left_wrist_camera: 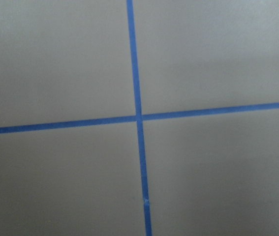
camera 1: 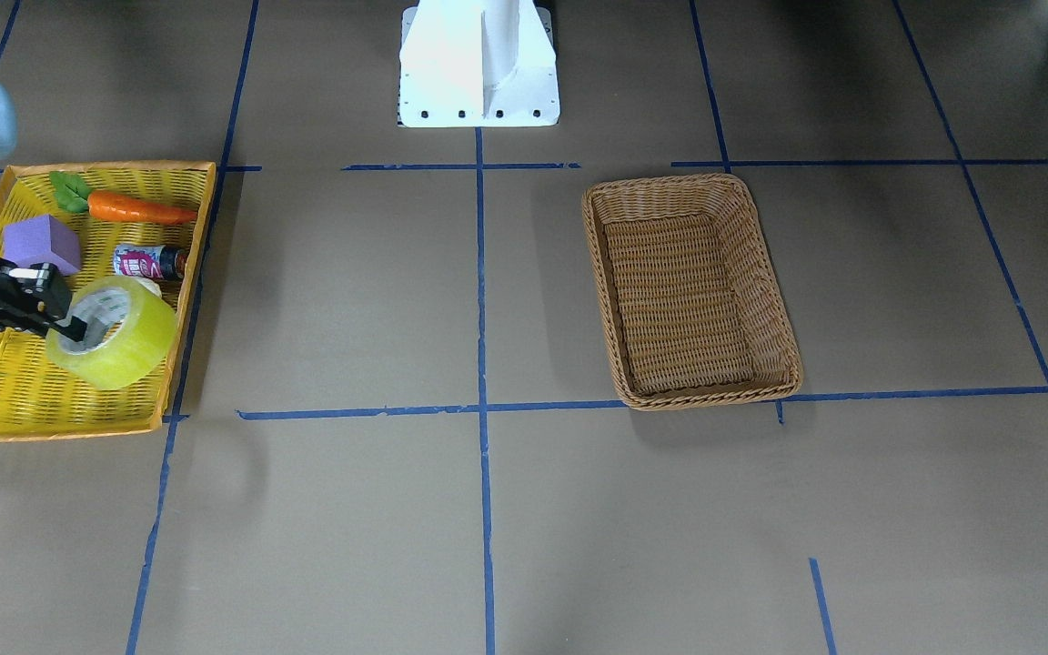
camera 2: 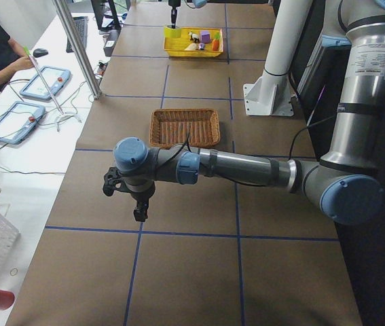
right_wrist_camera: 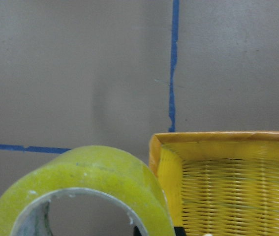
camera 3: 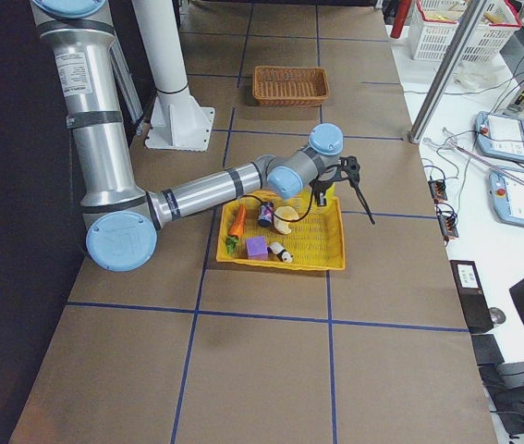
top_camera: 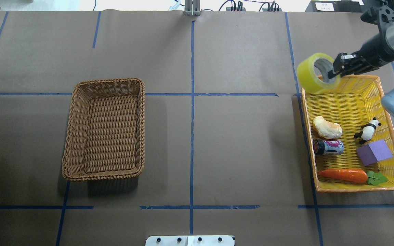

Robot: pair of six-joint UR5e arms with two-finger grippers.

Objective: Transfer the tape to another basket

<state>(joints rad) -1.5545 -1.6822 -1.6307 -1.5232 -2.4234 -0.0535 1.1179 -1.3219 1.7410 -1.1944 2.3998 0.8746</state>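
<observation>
Right pincer (top_camera: 333,70): clamped on the tape's wall, one finger inside the core, the other outside.
Tape (top_camera: 307,78): held in the pincer, tilted, raised over the far corner of the yellow tray (top_camera: 349,106); not in the wicker basket.
Tray rim: just below the pincer; orange corner edge right beside the roll in the right wrist view.
Tray contents: back from the pincer toward the robot: bread toy (top_camera: 327,127), panda figure (top_camera: 368,130), soda can (top_camera: 328,147), purple block (top_camera: 374,152), and carrot (top_camera: 344,175) farthest.
Open room: brown table (top_camera: 238,143) crossed by blue lines (left_wrist_camera: 138,118), stretching sideways from the pincer to the basket.
Wicker basket (top_camera: 104,130): well apart from the pincer, past the table's centre line; braided rim all round, woven floor fully in view.
Left pincer (camera 2: 140,214): farthest, beyond the basket, hanging over the table; seen only from the side, so cannot tell whether open or closed.
View differences: panda figure plain in the overhead view but hidden in the front-facing view; left wrist view shows only crossing blue lines.
</observation>
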